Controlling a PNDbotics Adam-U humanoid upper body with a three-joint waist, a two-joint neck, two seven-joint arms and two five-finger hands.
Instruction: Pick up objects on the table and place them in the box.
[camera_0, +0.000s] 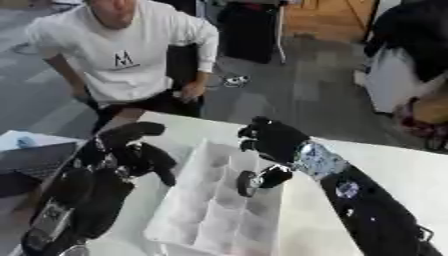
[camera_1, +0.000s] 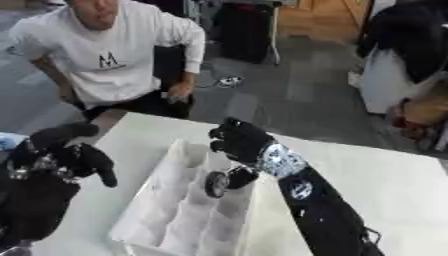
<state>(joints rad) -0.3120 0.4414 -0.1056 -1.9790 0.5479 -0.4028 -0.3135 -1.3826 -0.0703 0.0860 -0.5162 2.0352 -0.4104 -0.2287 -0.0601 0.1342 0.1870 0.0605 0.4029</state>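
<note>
Right robot hand (camera_0: 273, 139) — over box (camera_0: 188, 220)

Both my arms are mostly black, kind of glossy plastic-looking shells. My right hand (camera_0: 273, 137) is all black, chunky fingers, and right behind it the wrist is this shiny silver cuff with a mottled, reflective look. Further down the right forearm there are a couple of small pale round spots on the black casing, maybe screws or stickers, can't tell. My left hand (camera_0: 131, 147) is black too, with bits of silver metal showing between the fingers around the knuckle area. The left forearm is a fat black tube, and near the bottom there's a silver-grey patch with some small markings I can't read.
</note>
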